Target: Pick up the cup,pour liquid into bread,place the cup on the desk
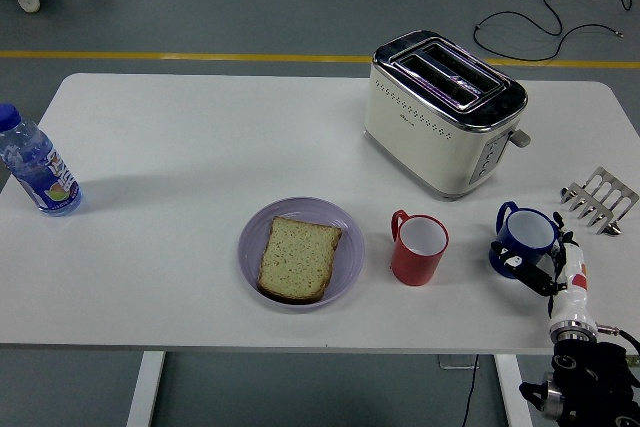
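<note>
A water bottle (34,167) is standing at the table's (180,137) left edge. Near the middle, a slice of bread (298,258) is lying on a lilac plate (254,233), with a red cup (418,247) just to its right and a cream toaster (443,112) sitting behind. Further right, a blue cup (523,239) is standing near the front edge, and the right hand (551,269) is touching its near side, though whether the fingers are gripping it cannot be told. A metal rack (600,200) is resting at the far right.
</note>
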You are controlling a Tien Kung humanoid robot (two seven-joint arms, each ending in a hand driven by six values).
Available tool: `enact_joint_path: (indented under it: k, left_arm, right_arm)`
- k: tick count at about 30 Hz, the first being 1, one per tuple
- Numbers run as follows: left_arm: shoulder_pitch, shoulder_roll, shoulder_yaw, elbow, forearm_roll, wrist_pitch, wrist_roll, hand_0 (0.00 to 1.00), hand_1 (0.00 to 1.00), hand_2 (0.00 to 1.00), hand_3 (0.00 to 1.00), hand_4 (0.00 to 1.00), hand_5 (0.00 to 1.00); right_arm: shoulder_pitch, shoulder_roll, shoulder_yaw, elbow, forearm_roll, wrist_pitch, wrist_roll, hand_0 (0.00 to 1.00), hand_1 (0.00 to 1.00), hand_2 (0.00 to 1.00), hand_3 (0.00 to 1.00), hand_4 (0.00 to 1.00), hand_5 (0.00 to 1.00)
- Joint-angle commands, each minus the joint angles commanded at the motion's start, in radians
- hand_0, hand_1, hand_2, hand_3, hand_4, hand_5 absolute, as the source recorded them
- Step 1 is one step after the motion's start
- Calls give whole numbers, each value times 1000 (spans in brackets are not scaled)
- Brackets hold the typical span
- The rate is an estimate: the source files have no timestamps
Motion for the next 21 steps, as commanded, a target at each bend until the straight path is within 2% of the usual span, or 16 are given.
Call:
enact_joint_path:
  k: [9,10,15,16,21]
  left_arm:
    - [3,1,7,0,-2,-1,0,658,705,728,619,359,943]
    - [3,2,8,0,-4,-1,0,658,705,728,618,359,943]
    - [3,2,13,0,-9,-1,-1,658,705,728,618,359,943]
    - [3,2,14,0,-9,-1,-1,658,705,728,618,359,943]
    - [3,2,17,0,-11,-1,-1,658,705,728,618,359,943]
  right_arm:
    - [15,3,-5,-19,30,0,19,955,848,942,998,998,134]
    - [16,3,-7,-21,34,0,23,917,813,906,977,998,132]
    - [20,3,-14,-30,49,0,32,917,813,906,977,998,132]
    - [21,4,-18,-33,54,0,35,829,727,826,905,998,116]
    - [26,6,-30,-46,90,0,64,829,727,826,905,998,116]
